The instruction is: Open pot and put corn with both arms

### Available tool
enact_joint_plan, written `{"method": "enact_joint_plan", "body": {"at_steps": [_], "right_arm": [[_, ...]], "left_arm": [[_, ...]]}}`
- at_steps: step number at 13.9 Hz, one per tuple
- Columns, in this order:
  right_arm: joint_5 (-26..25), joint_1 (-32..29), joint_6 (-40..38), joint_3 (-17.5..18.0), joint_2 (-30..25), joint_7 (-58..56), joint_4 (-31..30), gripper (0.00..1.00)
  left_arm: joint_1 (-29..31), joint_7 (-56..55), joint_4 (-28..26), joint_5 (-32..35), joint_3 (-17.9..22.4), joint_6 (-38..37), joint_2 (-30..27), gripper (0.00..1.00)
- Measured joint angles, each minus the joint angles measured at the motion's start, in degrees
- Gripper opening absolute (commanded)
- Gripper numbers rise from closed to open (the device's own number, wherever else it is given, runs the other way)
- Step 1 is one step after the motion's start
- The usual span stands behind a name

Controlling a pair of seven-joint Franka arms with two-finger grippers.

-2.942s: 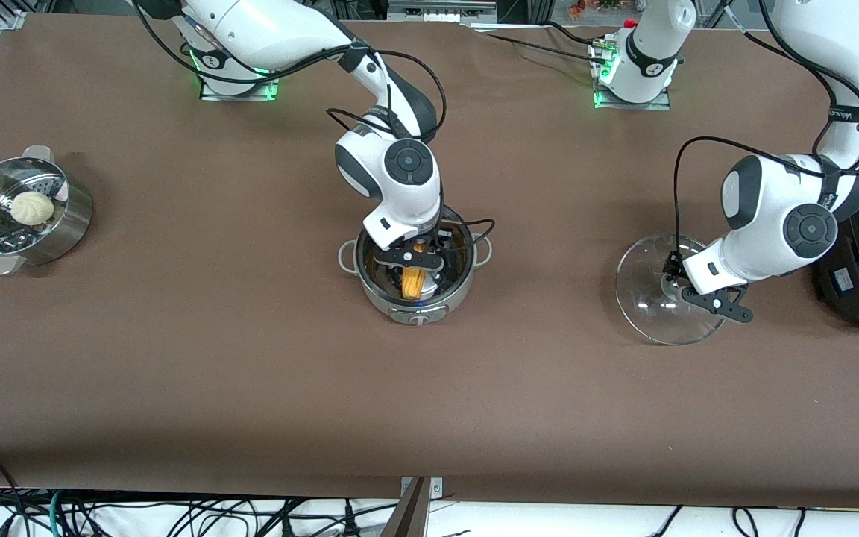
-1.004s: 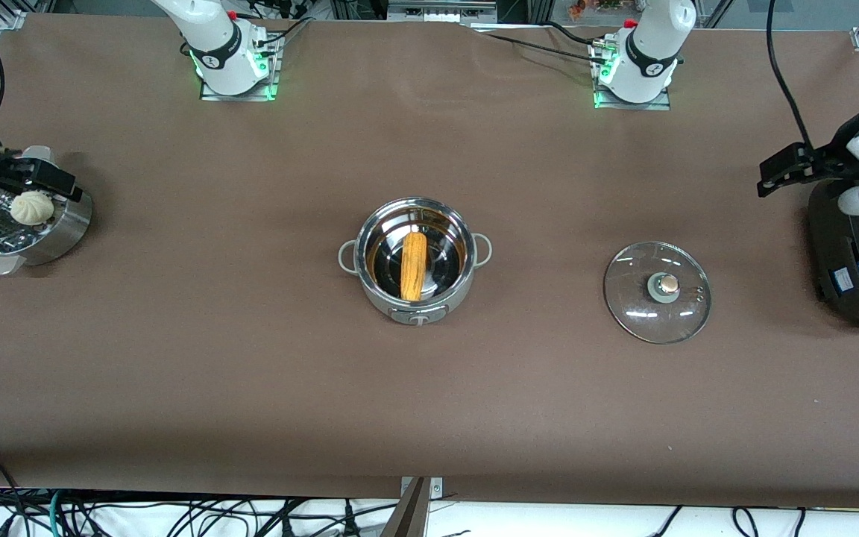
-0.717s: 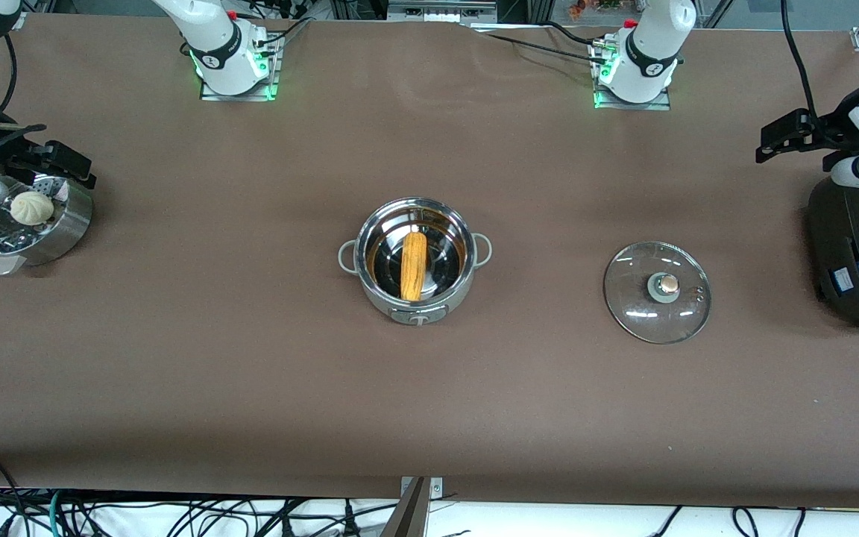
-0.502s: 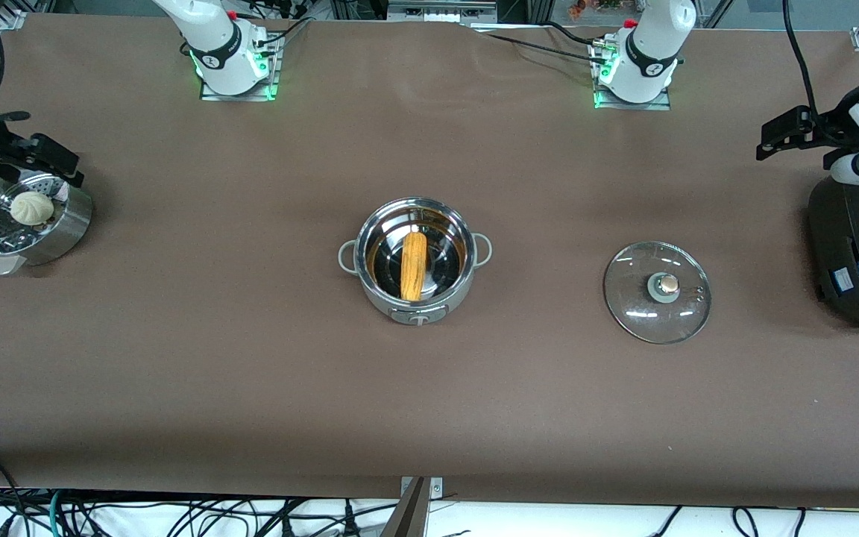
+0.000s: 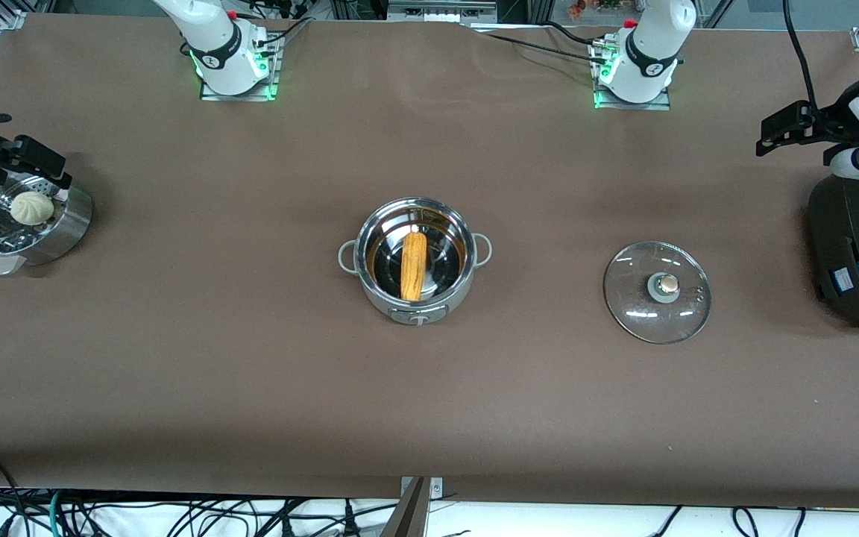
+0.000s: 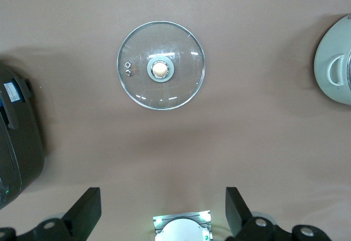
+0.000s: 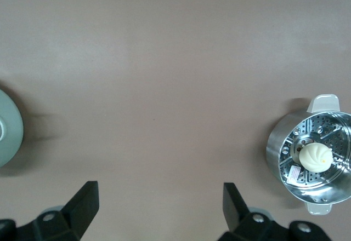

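The steel pot stands uncovered at the table's middle, and the corn lies inside it. The pot's glass lid rests flat on the table toward the left arm's end, knob up. In the left wrist view the lid is in full sight and the pot's edge shows at the side. My left gripper hangs open and empty beside the black cooker; its wrist view shows the jaws of the left gripper wide apart. My right gripper, also open and empty, hangs over the steamer basket's edge.
A perforated steamer basket with a pale bun stands at the right arm's end, also seen as basket and bun. A big black cooker stands at the left arm's end. Both arm bases line the table's back.
Both arms have drawn back from the pot and the lid to the table's ends. Over the last second they only drift slightly. Corn and lid lie still.
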Motion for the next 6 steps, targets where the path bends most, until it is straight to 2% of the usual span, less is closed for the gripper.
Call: {"method": "enact_joint_plan", "body": {"at_steps": [2,6], "right_arm": [[0.5,0.4,-0.1,-1.1,0.4,-0.1,0.2,1.0],[0.5,0.7,-0.3,-1.2,1.1,-0.1,0.3,1.0]], "left_arm": [[0.0,0.0,0.0,0.0,-0.1,0.0,0.0,1.0],[-0.1,0.0,0.1,0.0,-0.1,0.1,0.0,1.0]]}}
